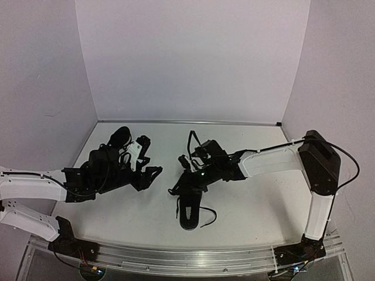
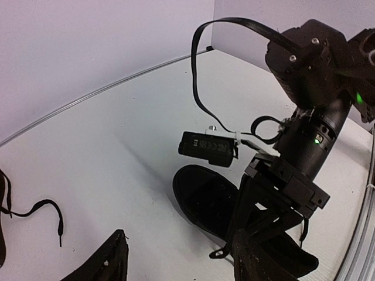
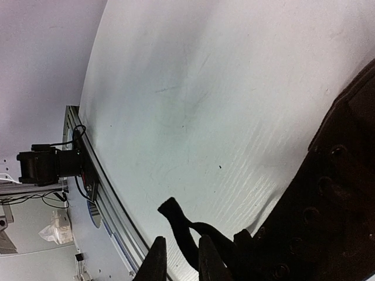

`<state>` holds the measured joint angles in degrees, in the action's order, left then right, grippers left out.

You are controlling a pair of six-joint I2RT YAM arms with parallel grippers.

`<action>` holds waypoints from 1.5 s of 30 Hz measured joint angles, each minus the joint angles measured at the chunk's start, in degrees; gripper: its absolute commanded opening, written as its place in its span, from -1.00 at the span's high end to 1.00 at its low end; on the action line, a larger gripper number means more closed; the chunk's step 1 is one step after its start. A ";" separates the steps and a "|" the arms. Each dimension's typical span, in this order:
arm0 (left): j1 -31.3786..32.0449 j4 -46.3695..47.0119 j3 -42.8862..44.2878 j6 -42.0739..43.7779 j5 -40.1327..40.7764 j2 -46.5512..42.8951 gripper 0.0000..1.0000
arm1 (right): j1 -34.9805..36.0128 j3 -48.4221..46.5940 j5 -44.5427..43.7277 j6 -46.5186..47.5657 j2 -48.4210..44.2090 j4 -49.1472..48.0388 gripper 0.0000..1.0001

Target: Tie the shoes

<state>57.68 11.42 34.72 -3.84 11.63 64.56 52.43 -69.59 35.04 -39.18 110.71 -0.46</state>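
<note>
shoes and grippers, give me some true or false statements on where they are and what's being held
1. The two shoes touch each other. False: the near shoe lies front centre and the far shoe lies at the far left, well apart.
2. The right gripper has a lace between its fingers. True.
3. The left gripper grips a shoe. False: it is open and holds nothing.
4. The right gripper is over the near shoe. True.
</note>
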 measured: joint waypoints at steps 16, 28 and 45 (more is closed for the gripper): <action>-4.25 -0.52 0.27 -4.95 -7.20 5.35 -0.26 | 0.64 0.84 -1.74 5.39 -11.95 7.32 -0.11; -4.44 -4.49 7.96 1.80 -20.03 16.59 -0.22 | -6.04 3.90 -4.56 11.21 -13.07 12.88 0.29; -4.43 -6.64 12.69 6.98 -29.82 26.54 0.54 | -5.96 3.69 -3.63 15.67 -8.05 15.33 0.41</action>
<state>53.25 4.78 47.41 3.14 -18.19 91.10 46.47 -65.90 31.41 -23.51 102.66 14.87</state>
